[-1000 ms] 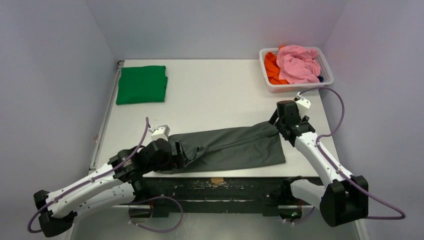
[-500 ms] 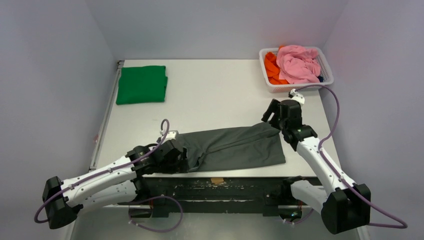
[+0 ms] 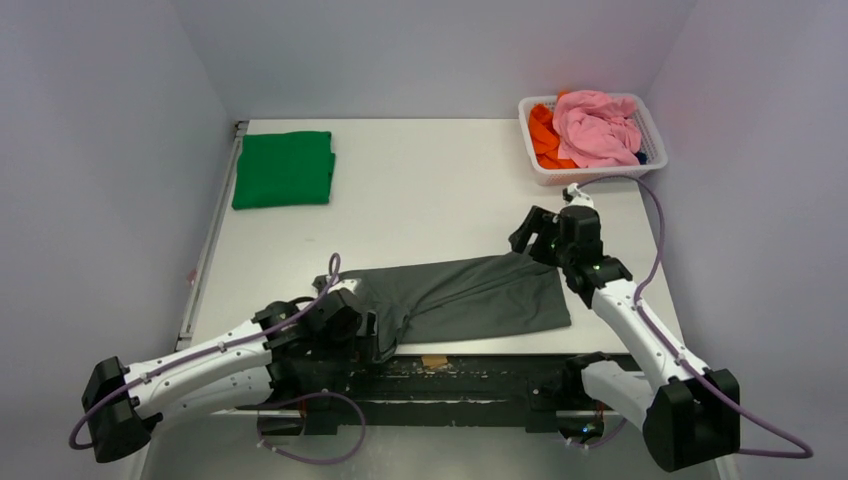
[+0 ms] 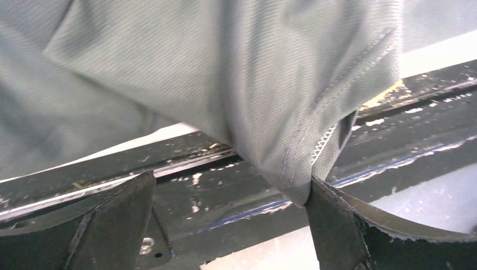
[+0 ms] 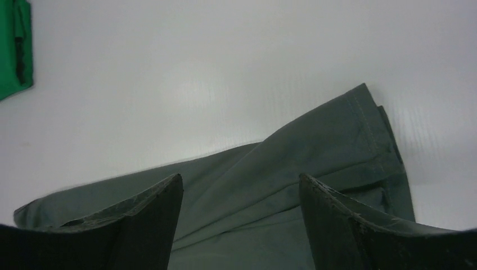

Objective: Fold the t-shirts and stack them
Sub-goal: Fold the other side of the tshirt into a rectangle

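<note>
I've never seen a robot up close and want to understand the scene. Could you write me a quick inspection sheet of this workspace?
Surface: white table, black rail along its near edge.
Job's things: grey t-shirt lying lengthwise near the front edge, folding not finished; green t-shirt folded at the far left corner.
Clutter: white basket at the far right, holding pink cloth and orange cloth.
Grippers: left gripper open at the grey shirt's left end, a hem corner hanging between its fingers; right gripper open above the shirt's far right corner.
Cables: purple cables loop along both arms.
Surroundings: plain pale walls on three sides.
</note>
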`<move>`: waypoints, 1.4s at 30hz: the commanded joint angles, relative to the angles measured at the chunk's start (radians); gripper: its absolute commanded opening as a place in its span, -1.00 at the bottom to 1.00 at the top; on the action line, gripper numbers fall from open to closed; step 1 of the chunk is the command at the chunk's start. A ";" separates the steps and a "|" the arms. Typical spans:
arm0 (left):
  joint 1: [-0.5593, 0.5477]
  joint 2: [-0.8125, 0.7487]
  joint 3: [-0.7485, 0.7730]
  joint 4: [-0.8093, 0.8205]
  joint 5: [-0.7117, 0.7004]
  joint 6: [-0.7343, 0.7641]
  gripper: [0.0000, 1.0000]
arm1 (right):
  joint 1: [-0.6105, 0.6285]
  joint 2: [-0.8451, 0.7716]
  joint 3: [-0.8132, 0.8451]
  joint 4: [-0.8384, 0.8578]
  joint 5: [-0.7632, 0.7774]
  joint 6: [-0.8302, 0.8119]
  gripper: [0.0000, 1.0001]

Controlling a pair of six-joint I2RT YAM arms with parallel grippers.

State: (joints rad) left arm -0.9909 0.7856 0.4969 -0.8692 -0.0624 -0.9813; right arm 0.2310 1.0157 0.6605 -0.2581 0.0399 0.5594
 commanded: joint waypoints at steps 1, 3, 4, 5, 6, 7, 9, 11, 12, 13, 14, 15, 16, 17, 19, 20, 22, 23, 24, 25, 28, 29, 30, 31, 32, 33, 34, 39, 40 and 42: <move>-0.005 0.058 0.055 0.109 0.068 0.054 1.00 | 0.036 -0.031 -0.024 0.141 -0.246 -0.023 0.46; -0.006 0.114 0.087 0.093 0.032 0.055 1.00 | 0.106 -0.013 -0.032 0.203 -0.344 -0.005 0.46; -0.006 0.137 0.093 0.099 0.029 0.058 1.00 | 0.145 0.003 -0.034 0.241 -0.386 0.009 0.45; -0.006 0.156 0.097 0.108 0.030 0.061 1.00 | 0.202 0.027 -0.033 0.278 -0.409 0.021 0.45; -0.006 0.174 0.102 0.117 0.036 0.066 1.00 | 0.263 0.058 -0.027 0.309 -0.417 0.032 0.44; -0.007 0.189 0.108 0.121 0.044 0.072 1.00 | 0.321 0.093 -0.014 0.332 -0.417 0.043 0.43; -0.006 0.215 0.113 0.122 0.057 0.082 1.00 | 0.423 0.192 0.014 0.373 -0.407 0.070 0.39; -0.006 0.223 0.116 0.096 0.052 0.082 1.00 | 0.503 0.277 0.059 0.365 -0.366 0.081 0.35; -0.006 0.222 0.117 0.085 0.047 0.082 1.00 | 0.539 0.313 0.087 0.350 -0.330 0.090 0.31; -0.006 0.220 0.114 0.078 0.046 0.084 1.00 | 0.575 0.356 0.112 0.337 -0.298 0.099 0.27; -0.006 0.215 0.110 0.074 0.048 0.084 1.00 | 0.606 0.396 0.145 0.328 -0.277 0.106 0.22; -0.006 0.212 0.107 0.075 0.051 0.085 1.00 | 0.635 0.433 0.170 0.319 -0.269 0.111 0.17; -0.006 0.210 0.104 0.078 0.055 0.085 1.00 | 0.660 0.470 0.193 0.311 -0.262 0.121 0.13; -0.006 0.208 0.101 0.082 0.058 0.084 1.00 | 0.682 0.501 0.212 0.303 -0.258 0.129 0.11; -0.006 0.209 0.096 0.090 0.058 0.083 1.00 | 0.717 0.557 0.242 0.300 -0.255 0.141 0.08; -0.006 0.211 0.095 0.091 0.058 0.081 1.00 | 0.730 0.578 0.255 0.300 -0.255 0.151 0.06; -0.006 0.211 0.095 0.090 0.055 0.077 1.00 | 0.752 0.620 0.278 0.276 -0.234 0.170 0.01; -0.006 0.210 0.094 0.091 0.054 0.076 1.00 | 0.760 0.630 0.290 0.262 -0.209 0.175 -0.01; -0.006 0.205 0.093 0.090 0.053 0.074 1.00 | 0.764 0.641 0.300 0.226 -0.182 0.178 -0.04; -0.006 0.195 0.090 0.090 0.053 0.071 1.00 | 0.766 0.647 0.306 0.202 -0.164 0.180 -0.07; -0.006 0.167 0.083 0.088 0.049 0.066 1.00 | 0.767 0.655 0.321 0.139 -0.112 0.184 -0.14; -0.006 0.156 0.079 0.088 0.050 0.063 1.00 | 0.768 0.653 0.323 0.115 -0.098 0.185 -0.14; -0.006 0.147 0.075 0.088 0.050 0.060 1.00 | 0.770 0.650 0.324 0.103 -0.087 0.180 -0.14; -0.006 0.139 0.072 0.086 0.050 0.058 1.00 | 0.773 0.647 0.323 0.096 -0.081 0.173 -0.14; -0.006 0.134 0.071 0.083 0.046 0.056 1.00 | 0.775 0.648 0.323 0.093 -0.082 0.163 -0.16; -0.006 0.129 0.072 0.074 0.040 0.051 1.00 | 0.779 0.651 0.322 0.090 -0.088 0.153 -0.18; -0.006 0.124 0.073 0.068 0.036 0.049 1.00 | 0.783 0.658 0.319 0.090 -0.093 0.142 -0.21; -0.007 0.053 0.094 0.008 0.014 0.036 1.00 | 0.794 0.719 0.297 0.051 -0.075 0.145 -0.39; -0.006 0.029 0.103 -0.011 0.007 0.032 1.00 | 0.794 0.725 0.290 0.054 -0.066 0.151 -0.47; -0.006 -0.022 0.117 -0.043 -0.002 0.031 1.00 | 0.794 0.730 0.276 0.063 -0.053 0.158 -0.57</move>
State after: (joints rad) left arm -0.9909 0.8520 0.5720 -0.8387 -0.0322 -0.9318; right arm 1.0199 1.7191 0.9463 -0.1654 -0.0650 0.7101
